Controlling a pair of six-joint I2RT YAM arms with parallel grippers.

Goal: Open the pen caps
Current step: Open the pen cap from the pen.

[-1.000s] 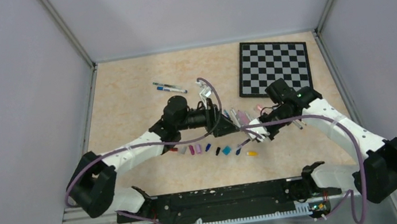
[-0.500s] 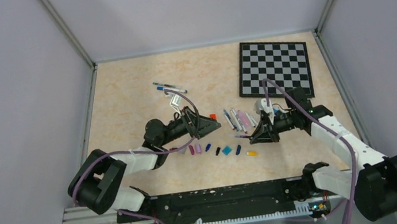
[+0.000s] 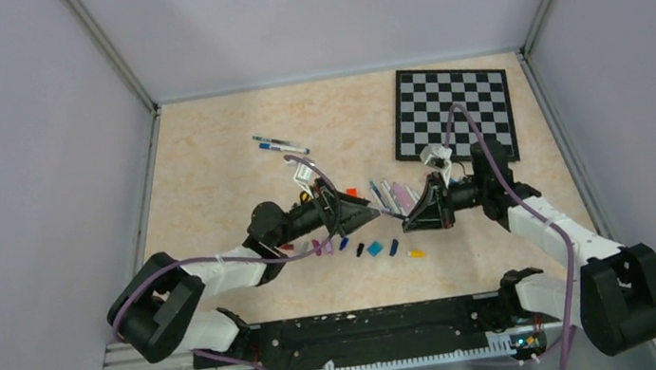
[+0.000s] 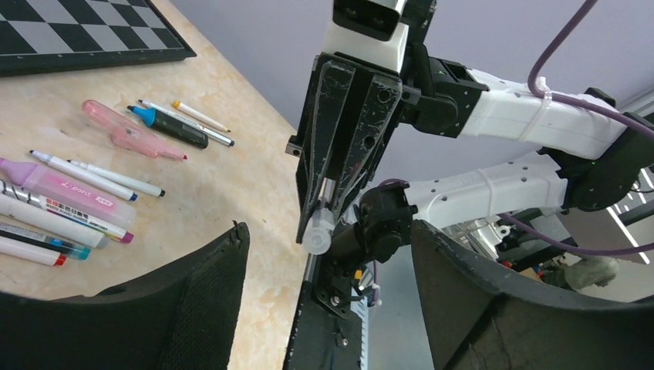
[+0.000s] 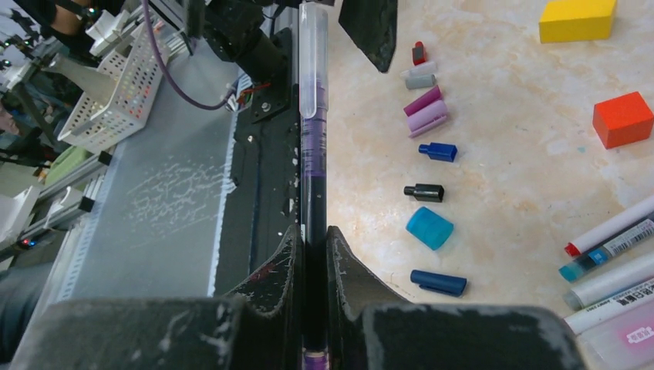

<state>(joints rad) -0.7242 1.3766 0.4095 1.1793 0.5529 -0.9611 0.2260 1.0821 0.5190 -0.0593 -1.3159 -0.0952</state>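
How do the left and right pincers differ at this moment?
The left pincer stands open and grips nothing; the right pincer is shut on a purple pen. In the top view the left pincer points right and the right pincer points left. Both hang above the table near the loose pen caps, tips facing each other, with the pen's clear cap on.

Chessboard (image 3: 474, 89) at far right, orange cube (image 5: 622, 119) — yellow block (image 5: 577, 18) nearby

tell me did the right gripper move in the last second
yes, the right gripper has shifted a little left, away from the checkerboard
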